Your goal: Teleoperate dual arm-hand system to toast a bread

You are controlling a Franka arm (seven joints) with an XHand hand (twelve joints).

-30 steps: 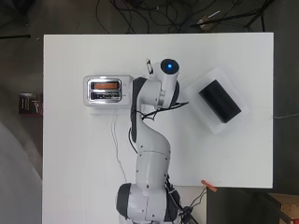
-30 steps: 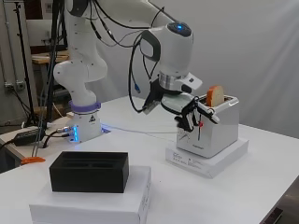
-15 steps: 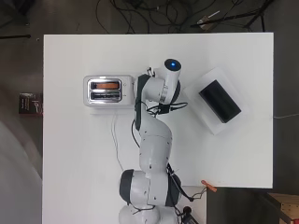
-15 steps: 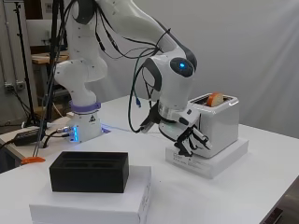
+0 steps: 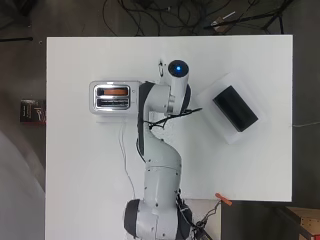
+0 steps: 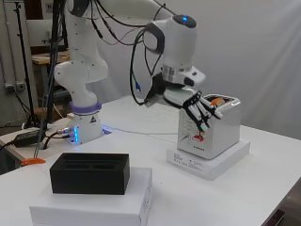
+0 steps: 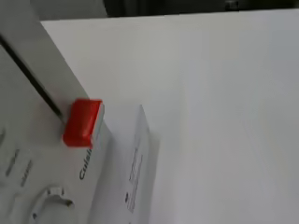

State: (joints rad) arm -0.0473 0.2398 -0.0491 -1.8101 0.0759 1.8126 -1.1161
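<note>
The white toaster [image 5: 112, 98] stands on a flat white box at the table's left. A slice of bread [image 5: 116, 91] sits low in its far slot, only its brown top edge [image 6: 217, 100] showing. The hand [image 6: 200, 109] hovers before the toaster's front face, open, fingers straight and slanting down, holding nothing. The red lever [image 6: 197, 138] sits low on that face, below the fingertips and apart from them. In the wrist view the red lever [image 7: 83, 122] shows close up at the end of its slot, with a dial beneath. From overhead the arm hides the hand.
A black box [image 5: 235, 107] lies on a white box at the right, also in the side view's foreground [image 6: 90, 173]. A thin cable [image 5: 124, 150] trails over the table below the toaster. The arm's base [image 6: 84, 127] stands at the left.
The bread has sunk from standing high out of the slot to lying low in it. The hand went down at the lever, then rose off it to where it is now.
</note>
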